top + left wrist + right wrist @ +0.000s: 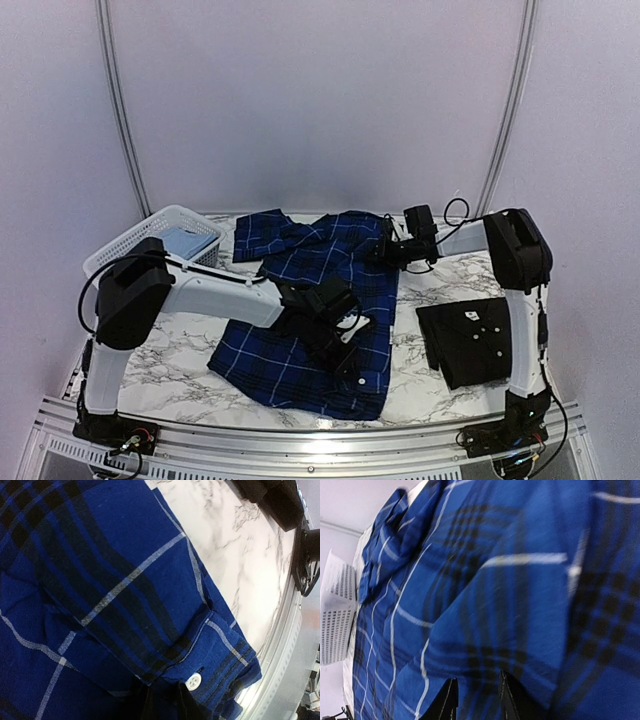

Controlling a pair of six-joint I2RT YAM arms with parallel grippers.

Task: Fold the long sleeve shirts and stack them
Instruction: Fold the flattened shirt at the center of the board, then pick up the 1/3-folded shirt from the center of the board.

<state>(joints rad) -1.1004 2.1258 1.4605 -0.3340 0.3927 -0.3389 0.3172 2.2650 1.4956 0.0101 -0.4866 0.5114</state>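
You are looking at a white marble table (180, 355) set against pale, bare walls. At its far left corner stands a white lattice basket (130, 245) with the pale blue shirt (190, 242) lying inside it. Your left arm (215, 295) reaches from there towards the middle, and the left fingers (342, 340) hang low over the plaid shirt (290, 365), which lies spread across the centre of the table with one sleeve bunched at the far edge beside the basket. The left wrist view shows a folded cuff (220, 655) with a white button (193, 681) right at those dark fingers, near the front edge of the table, but you cannot tell whether they are pinching the cloth or only resting over it. Further right, the right fingers (392, 250) sit at the far right edge of the same plaid shirt; the right wrist view shows them drawn close together with a fold of blue plaid cloth clamped between them. Your right arm (515, 250) bends back over the right side of the table, where the black shirt (470, 340) lies folded flat with its white buttons showing, apart from the plaid one.
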